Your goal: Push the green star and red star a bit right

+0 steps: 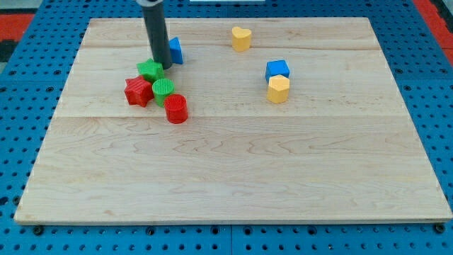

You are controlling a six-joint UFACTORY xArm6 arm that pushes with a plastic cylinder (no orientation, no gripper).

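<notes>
**Star push: tip at green star's upper edge, rightward travel not evident**

Progress. The green star (149, 69) and the red star (139, 91) both sit in the upper left part of the wooden board (233, 170). They belong to a tight cluster with a green cylinder (163, 89) and a red cylinder (176, 109). The green star lies above the red star and slightly toward the view's right. The green cylinder sits between the two stars and the red cylinder and seems to touch both stars. From this single frame I cannot confirm any rightward shift, so I judge the task as early or still open. Both stars have yet to travel right. The two cylinders stand on their right flank and would likely be carried along.

Arm pose. The dark rod descends nearly upright from the view's top edge. My tip (161, 64) sits at the upper right edge of the green star, apparently touching it. A blue block (175, 50) lies just beside the rod on the view's right. The tool is a bare rod with nothing to open or close, and it holds nothing. The tip stands on the stars' right side, so I judge it must move round to their left before pushing.

Elsewhere. A yellow heart-like block (241, 38), a second blue block (277, 69) and a yellow block (278, 89) lie well apart toward the upper right.
</notes>
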